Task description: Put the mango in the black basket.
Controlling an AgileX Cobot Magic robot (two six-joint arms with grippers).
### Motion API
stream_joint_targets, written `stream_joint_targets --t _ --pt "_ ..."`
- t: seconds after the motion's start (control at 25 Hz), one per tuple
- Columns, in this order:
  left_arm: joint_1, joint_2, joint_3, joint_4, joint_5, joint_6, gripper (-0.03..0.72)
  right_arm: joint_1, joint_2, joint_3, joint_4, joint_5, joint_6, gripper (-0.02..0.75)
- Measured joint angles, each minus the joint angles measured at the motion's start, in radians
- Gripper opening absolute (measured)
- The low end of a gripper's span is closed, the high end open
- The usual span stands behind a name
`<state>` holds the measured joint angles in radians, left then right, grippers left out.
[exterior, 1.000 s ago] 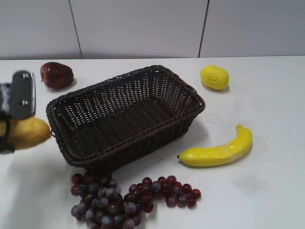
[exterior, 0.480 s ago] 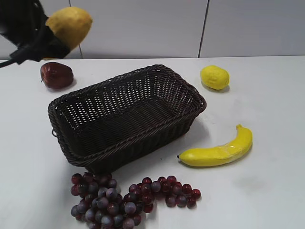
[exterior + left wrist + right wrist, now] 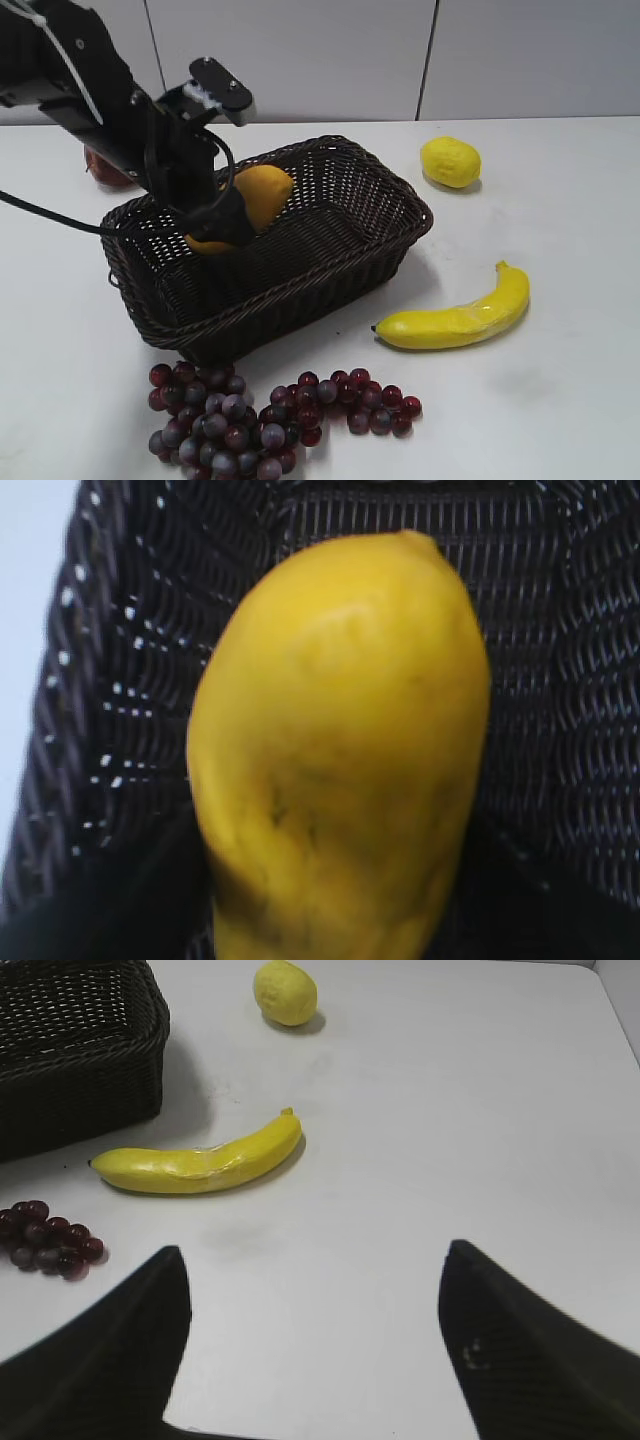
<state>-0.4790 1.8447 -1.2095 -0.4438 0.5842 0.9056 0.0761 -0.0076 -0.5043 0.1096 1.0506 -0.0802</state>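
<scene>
- The mango (image 3: 255,200) hangs inside the mouth of the basket (image 3: 350,262), over its left half, held by the left gripper (image 3: 222,222), which is closed on the fruit's lower left end.
- In the left wrist view the mango (image 3: 340,750) fills the middle of the picture, its free end pointing away, with the basket's woven floor and wall (image 3: 110,680) behind it; the fingers themselves are dark blurs on both sides of the fruit at the bottom.
- Whether the mango touches the basket floor cannot be told; in the exterior view it sits about level with the near rim.
- The left arm (image 3: 90,90) reaches in across the basket's back left rim, covering most of a dark red fruit (image 3: 103,172) behind it.
- The right half of the basket is open.
- Outside the basket: grapes (image 3: 250,415) just in front of its near wall, a banana (image 3: 455,315) near its right corner, a lemon (image 3: 450,161) well apart at the back right.
- The right gripper (image 3: 315,1350) hovers over bare table with its jaws wide apart and nothing between them; banana (image 3: 200,1162), lemon (image 3: 285,992) and a few grapes (image 3: 45,1235) lie ahead of it.
- Half a second ago the mango was high up at the far left, above the red fruit and clear of the basket; now it is down within the rim. Everything else lies as before.
</scene>
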Motion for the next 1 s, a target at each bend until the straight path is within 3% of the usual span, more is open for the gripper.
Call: stream_joint_targets --t 0.08,0.24,0.44,0.6,0.76,0.88,1.0 --pt "0.0 0.02 0.0 -0.029 0.005 0.0 0.555 0.0 0.0 0.0 0.0 0.0 0.0 0.592" --pt "0.0 0.023 -0.011 -0.045 0.004 -0.021 0.659 0.0 0.0 0.0 0.0 0.0 0.0 0.592" --pt "0.0 -0.003 -0.09 -0.019 0.064 -0.056 0.664 0.0 0.0 0.0 0.0 0.0 0.0 0.592" --pt "0.007 -0.059 -0.205 0.219 0.149 -0.315 0.636 0.0 0.0 0.0 0.0 0.0 0.0 0.592" --pt "0.079 -0.105 -0.342 0.514 0.38 -0.638 0.6 0.0 0.0 0.0 0.0 0.0 0.0 0.592" --pt "0.16 -0.112 -0.381 0.546 0.568 -0.75 0.592 0.0 0.0 0.0 0.0 0.0 0.0 0.592" --pt "0.242 -0.124 -0.353 0.478 0.619 -0.793 0.591 0.0 0.0 0.0 0.0 0.0 0.0 0.592"
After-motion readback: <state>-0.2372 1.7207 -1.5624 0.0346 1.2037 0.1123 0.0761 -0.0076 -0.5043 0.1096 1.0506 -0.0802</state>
